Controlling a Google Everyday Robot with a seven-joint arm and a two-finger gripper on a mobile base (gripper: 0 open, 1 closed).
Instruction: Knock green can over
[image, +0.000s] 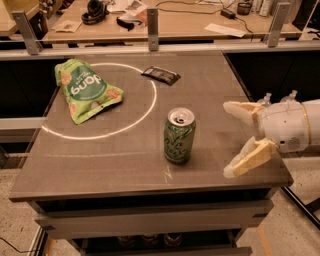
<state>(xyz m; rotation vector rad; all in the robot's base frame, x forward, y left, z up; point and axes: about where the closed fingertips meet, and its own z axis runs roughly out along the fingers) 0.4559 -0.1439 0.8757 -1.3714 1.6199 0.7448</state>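
Locate the green can: an upright aluminium cylinder with a pale swirl pattern and a silver top with pull tab. It stands near the front of the tabletop. You cannot read its label. The hand hovers right of it, not touching, fingers spread wide. The crinkled green bag carries inverted white lettering.

A: Gripper, fingers apart, at the table's right edge. Arm behind it?
B: Cut off by the view's right side.
A: Dark packet print?
B: Too small to read.
A: Objects under the table?
B: Mostly hidden, unidentifiable.
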